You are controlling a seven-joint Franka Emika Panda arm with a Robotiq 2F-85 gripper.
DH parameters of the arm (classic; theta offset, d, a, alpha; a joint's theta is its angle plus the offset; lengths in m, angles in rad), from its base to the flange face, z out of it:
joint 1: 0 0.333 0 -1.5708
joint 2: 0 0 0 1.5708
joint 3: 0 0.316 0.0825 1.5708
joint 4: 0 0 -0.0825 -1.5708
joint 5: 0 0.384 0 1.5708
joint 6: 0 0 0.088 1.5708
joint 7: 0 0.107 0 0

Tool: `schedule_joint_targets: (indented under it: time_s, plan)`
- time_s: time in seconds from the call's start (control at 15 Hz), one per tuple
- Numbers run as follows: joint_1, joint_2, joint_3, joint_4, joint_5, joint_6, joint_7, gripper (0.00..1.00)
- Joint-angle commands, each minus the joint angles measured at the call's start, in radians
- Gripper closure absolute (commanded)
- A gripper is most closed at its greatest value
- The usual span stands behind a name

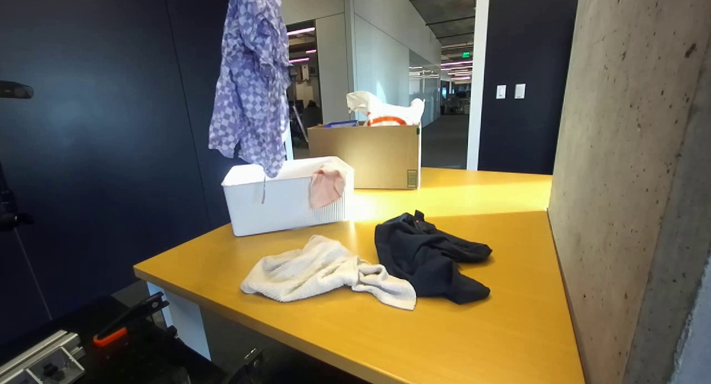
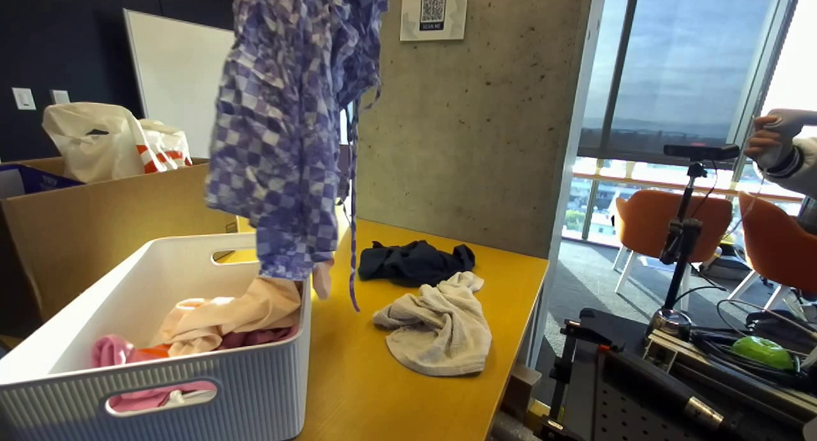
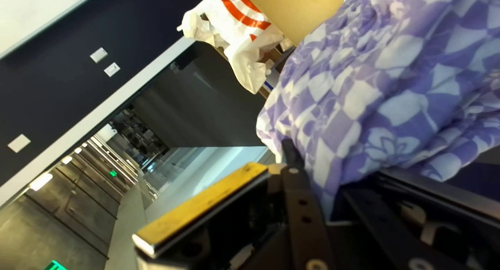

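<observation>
Hand (image 3: pixel 334 166) clamped on a purple checkered garment (image 2: pixel 284 134), which, apparently held only at its top, hangs in loose folds near the white ribbed basket (image 2: pixel 262 380).

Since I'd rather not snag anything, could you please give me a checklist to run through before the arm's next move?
1. Load held: ok, the gripper is closed on the purple checked garment.
2. Grip firm: cannot tell from these pictures.
3. Garment's lower end clear of the white bin: cannot tell, they overlap in both exterior views.
4. Tie gathered up: not ok, it dangles below the garment.
5. Bin's contents inside: not ok, a pale pink cloth hangs over the rim.
6. Other cloths clear of the bin: ok, the cream towel and dark garment lie apart from it.
</observation>
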Motion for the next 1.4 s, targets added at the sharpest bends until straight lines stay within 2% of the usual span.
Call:
schedule_joint_targets:
  time_s: [0.0, 0.33, 0.73, 0.93, 1.33]
  plan:
    - [-0.020, 0.074, -0.036, 0.055, -0.039, 0.015, 0.024, 0.99]
    - [-0.014, 0.200, -0.035, 0.197, -0.081, 0.013, 0.055, 0.99]
    - [0.055, 0.376, -0.015, 0.456, -0.138, -0.061, 0.075, 0.99]
    - [0.078, 0.471, -0.005, 0.561, -0.119, -0.088, 0.052, 0.99]
    - [0.064, 0.613, 0.002, 0.598, -0.088, -0.079, 0.027, 0.99]
